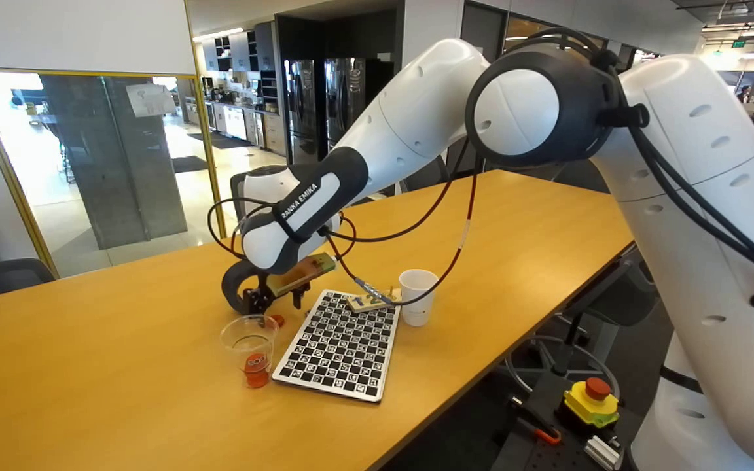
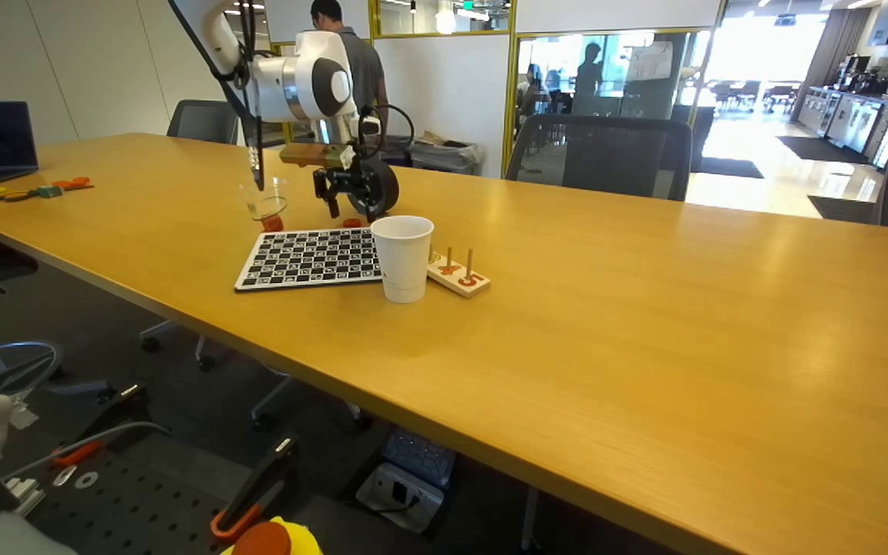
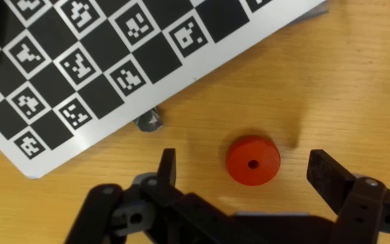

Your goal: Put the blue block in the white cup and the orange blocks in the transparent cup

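Wrist view is showing the gripper [image 3: 241, 159] spread wide, empty. Seen between its jaws, an orange block [image 3: 253, 159] is lying roughly centred.

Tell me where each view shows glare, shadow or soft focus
Wrist view: a bright patch on the black-and-white checkered board, a soft shadow beside the round red block with a hole, and the black gripper slightly blurred toward the bottom edge; in an exterior view, pale glare on the yellow wooden table; in an exterior view, the gold-framed glass panel washed out toward its left.
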